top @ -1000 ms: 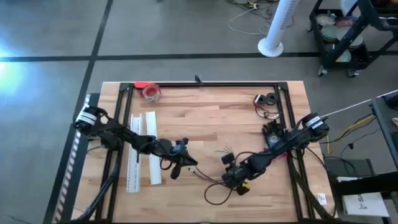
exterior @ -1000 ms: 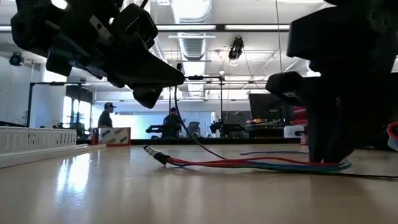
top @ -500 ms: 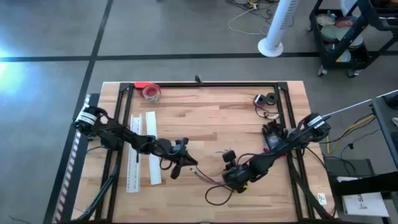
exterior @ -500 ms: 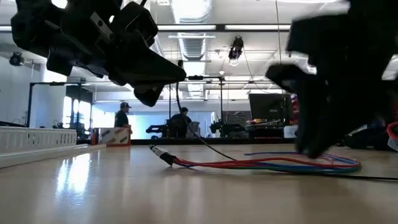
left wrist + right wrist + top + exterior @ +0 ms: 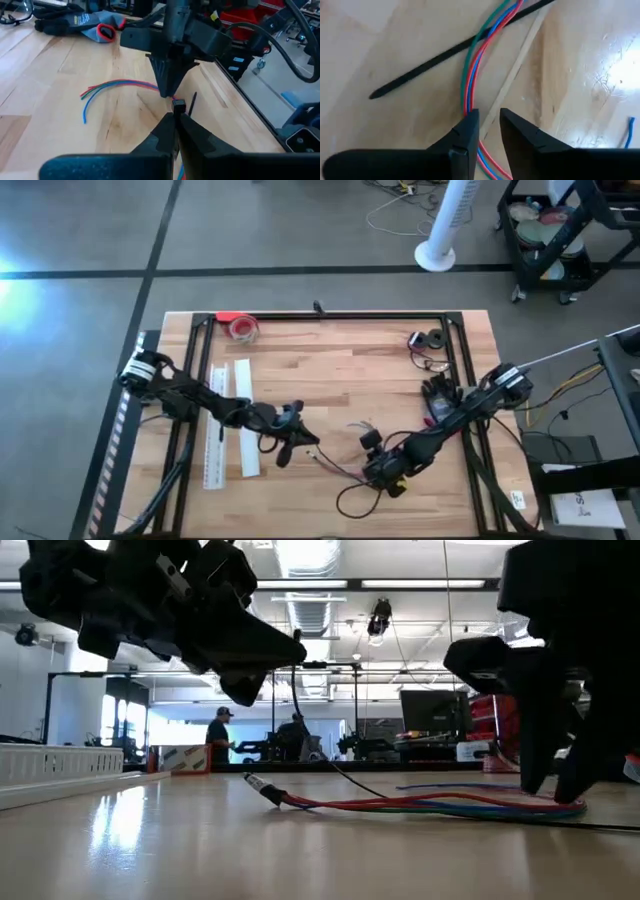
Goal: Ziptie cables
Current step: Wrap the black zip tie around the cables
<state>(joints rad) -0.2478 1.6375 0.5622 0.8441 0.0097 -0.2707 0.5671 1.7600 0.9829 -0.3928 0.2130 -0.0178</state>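
Red, green and blue strands make up the cables [image 5: 476, 65], which run bundled together across the wooden table [image 5: 330, 370]; in the right wrist view a black ziptie [image 5: 455, 52] lies slantwise across them, flat on the wood. The bundle sits toward the near middle of the table, between the two arms; in the low view it lies along the surface [image 5: 420, 805] with a small dark connector [image 5: 262, 789] at one end, lifted a little off the wood.

The right gripper [image 5: 489, 122] points down at the bundle, fingers parted only narrowly — one tip is at the red strand, the other just beside it on bare wood; whether the tip touches the strand I cannot tell. From above it shows [image 5: 385, 471] near the table's front edge, over a dark loop of wire.

The left gripper [image 5: 175, 120] has its fingers pressed together at the tips, just behind a small black block; whether they pinch anything I cannot tell. From above it sits [image 5: 300, 438] left of centre, near the connector end.

White strips [image 5: 228, 420] lie under the left arm; a red tape roll [image 5: 243, 328] sits at the far edge; a person [image 5: 218, 730] stands in the room beyond.
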